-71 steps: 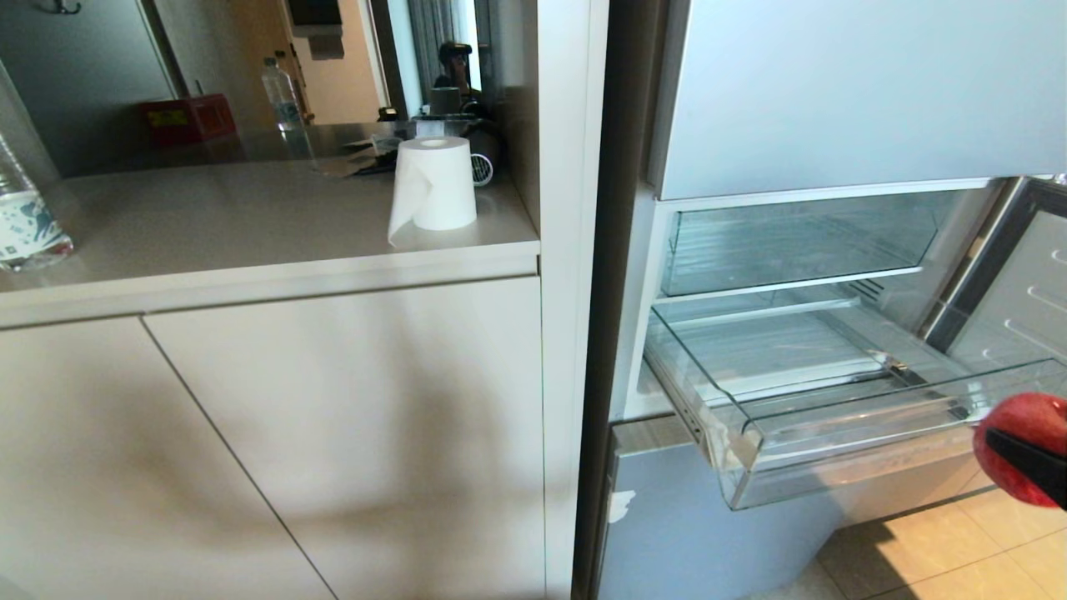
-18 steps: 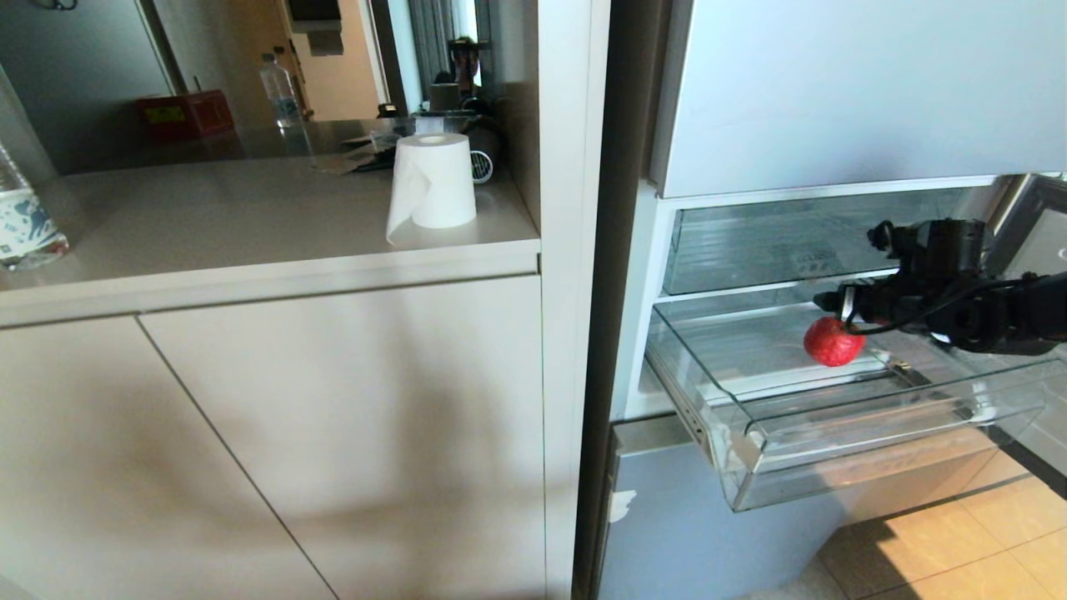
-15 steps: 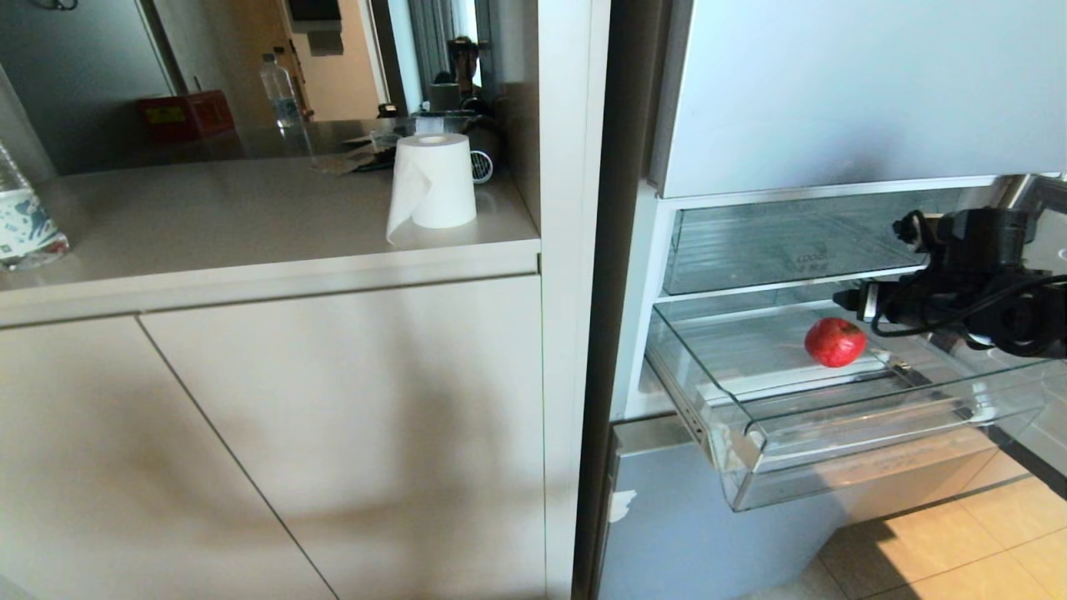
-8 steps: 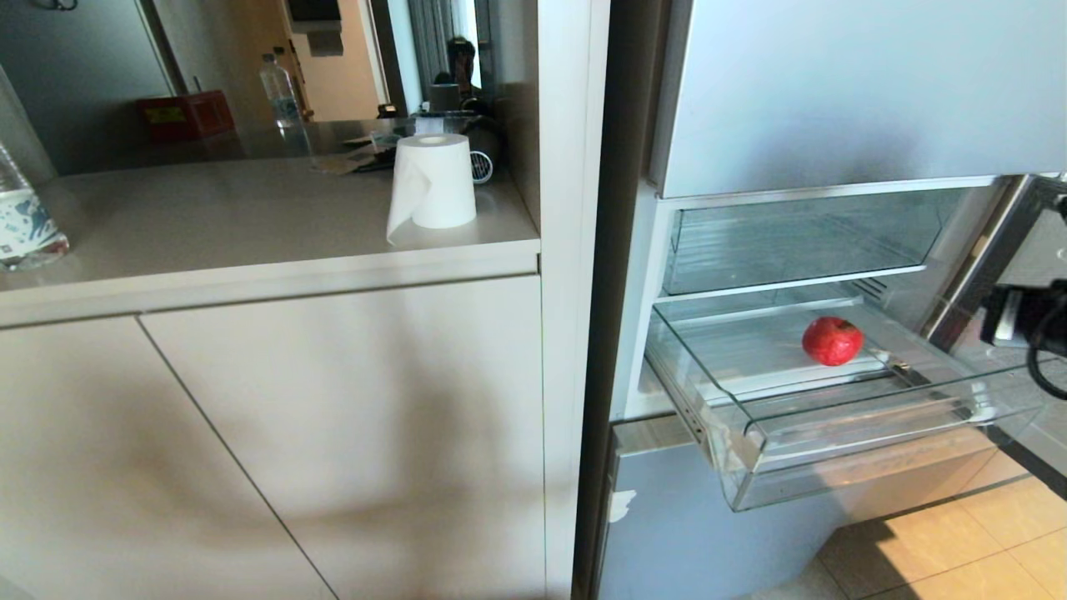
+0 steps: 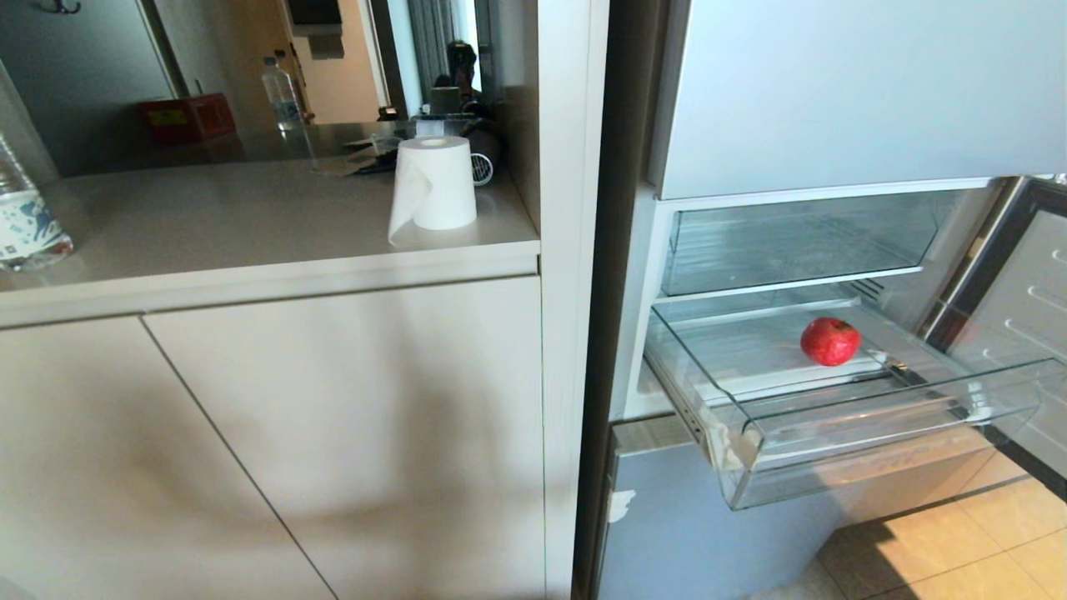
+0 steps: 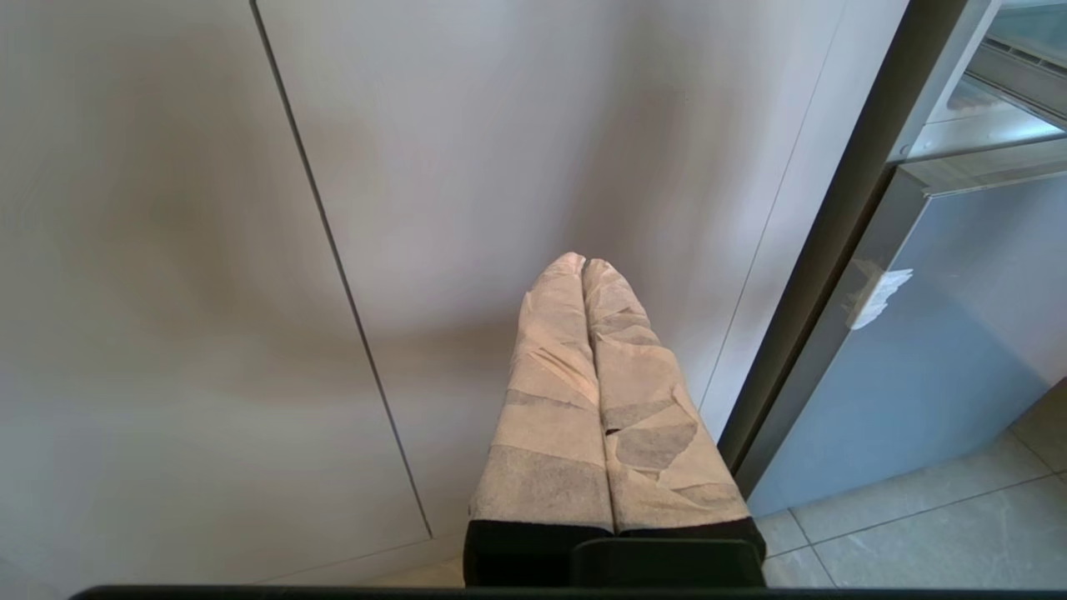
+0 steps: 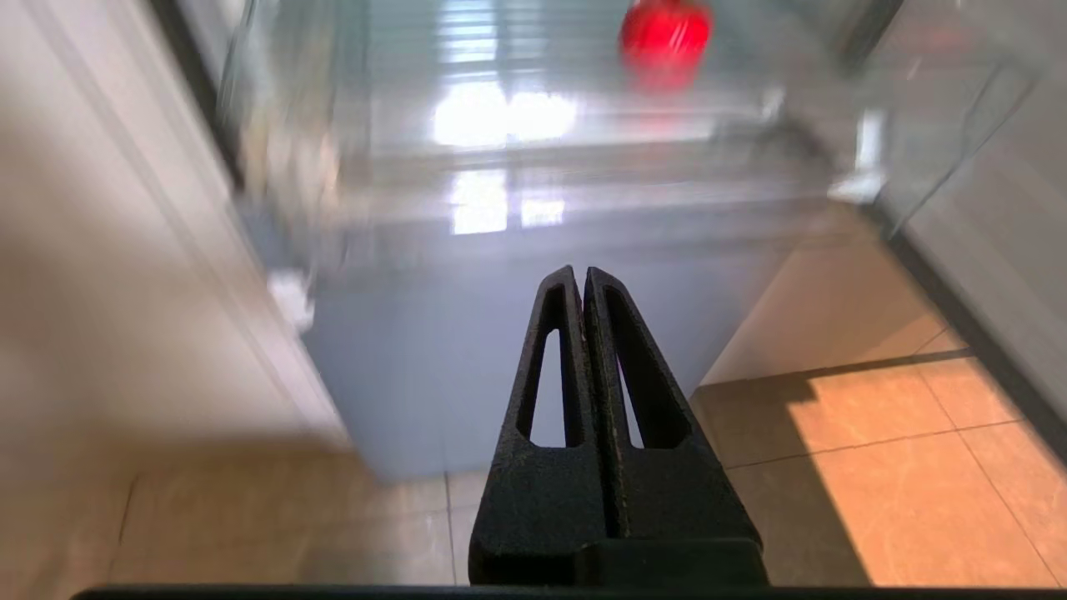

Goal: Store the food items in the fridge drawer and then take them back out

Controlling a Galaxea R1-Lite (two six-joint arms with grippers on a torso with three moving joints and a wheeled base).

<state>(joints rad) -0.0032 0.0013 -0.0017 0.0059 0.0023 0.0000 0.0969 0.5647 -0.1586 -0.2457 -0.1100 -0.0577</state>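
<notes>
1. Since the earlier frames, the red fruit (image 5: 830,341) has gone from the right hand's grip to the ribbed floor of the fridge drawer (image 5: 875,450), and the right arm has pulled back out of the head view.

2. Largest first: the fridge (image 5: 834,100) stands open beside the pale cabinet (image 5: 333,433). Its clear drawer is pulled well out, and the fruit sits towards the back, right of centre.

3. On the counter (image 5: 250,217) stand a paper roll (image 5: 433,183) and, at the left edge, a bottle (image 5: 25,217). Neither belongs to the task.

4. The right hand (image 7: 583,279) hangs low in front of the fridge, above the tiled floor (image 7: 875,467), pressed shut and holding nothing.

5. The left hand (image 6: 583,265) is parked facing the cabinet door, its taped fingers (image 6: 554,367) together, also carrying nothing.

6. I judge one item stored. The second, orange-red one is not in any view, so fetching it looks like the step in hand.

7. To do it well: open the hand wide before reaching, and grip the round fruit across its middle so it cannot squirt out.

8. Bring it in over the drawer's front lip rather than through it, lower it beside the red fruit without knocking that one, and let go only close to the ribbed floor so it does not roll.
</notes>
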